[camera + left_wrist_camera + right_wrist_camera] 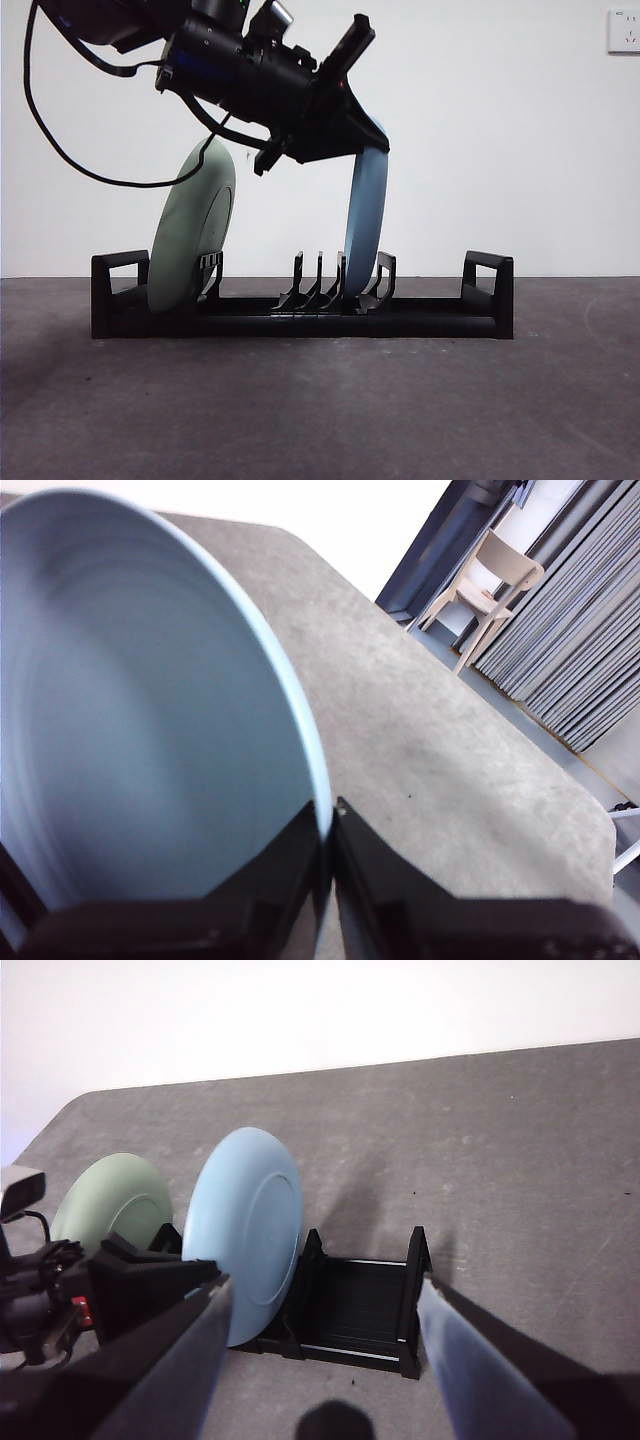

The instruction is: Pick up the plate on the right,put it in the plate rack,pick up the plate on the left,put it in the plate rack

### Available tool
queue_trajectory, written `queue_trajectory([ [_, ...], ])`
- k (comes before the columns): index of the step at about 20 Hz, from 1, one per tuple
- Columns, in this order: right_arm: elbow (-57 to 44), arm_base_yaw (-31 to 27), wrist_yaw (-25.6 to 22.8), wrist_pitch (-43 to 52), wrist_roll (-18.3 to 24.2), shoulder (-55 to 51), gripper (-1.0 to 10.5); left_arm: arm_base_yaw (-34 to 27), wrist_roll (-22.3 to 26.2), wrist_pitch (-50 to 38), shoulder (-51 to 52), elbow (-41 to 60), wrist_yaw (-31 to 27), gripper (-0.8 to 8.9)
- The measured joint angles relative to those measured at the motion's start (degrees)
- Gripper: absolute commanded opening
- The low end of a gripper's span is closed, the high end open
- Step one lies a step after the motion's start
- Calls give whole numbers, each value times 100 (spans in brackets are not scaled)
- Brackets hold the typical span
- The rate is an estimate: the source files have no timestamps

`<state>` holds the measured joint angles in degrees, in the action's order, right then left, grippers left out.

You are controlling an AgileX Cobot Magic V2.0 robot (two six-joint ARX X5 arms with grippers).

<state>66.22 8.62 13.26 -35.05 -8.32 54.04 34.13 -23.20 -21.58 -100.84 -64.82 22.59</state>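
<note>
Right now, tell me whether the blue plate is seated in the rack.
In. The blue plate stands on edge between prongs of the plate rack, with the left end effector clamped on its rim.

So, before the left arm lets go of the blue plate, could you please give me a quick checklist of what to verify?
1. Left tool shut on the round light-blue plate's top rim: ok.
2. Blue plate's lower edge down among the prongs of the long black plastic plate rack: ok.
3. Plate fully seated in one slot: cannot tell.
4. Blue plate upright: ok, slightly tilted.
5. Round pale-green plate racked, apart from the blue one: ok.
6. Right tool open and clear of the rack: ok.
</note>
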Motion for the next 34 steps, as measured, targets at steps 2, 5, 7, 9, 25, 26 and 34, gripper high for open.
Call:
queue_trajectory([
  [2, 0, 0, 0, -2, 0, 20, 312, 0, 13, 85, -9, 0, -57, -8],
  [5, 0, 0, 0, -2, 0, 74, 312, 37, 138, 284, -9, 0, -186, 0],
  [7, 0, 0, 0, -2, 0, 122, 312, 101, 297, 409, -9, 0, -297, 0],
  [9, 0, 0, 0, -2, 0, 153, 312, 181, 470, 492, -9, -2, -426, 1],
  [25, 0, 0, 2, -105, 0, 195, 310, 472, 1062, 1453, 208, -9, -758, 321],
  [26, 0, 0, 2, -118, 0, 195, 304, 522, 1134, 1526, 308, -7, -758, 321],
  [34, 0, 0, 2, -295, 90, 254, -12, 780, 1891, 2472, 1740, -9, -970, -4],
])
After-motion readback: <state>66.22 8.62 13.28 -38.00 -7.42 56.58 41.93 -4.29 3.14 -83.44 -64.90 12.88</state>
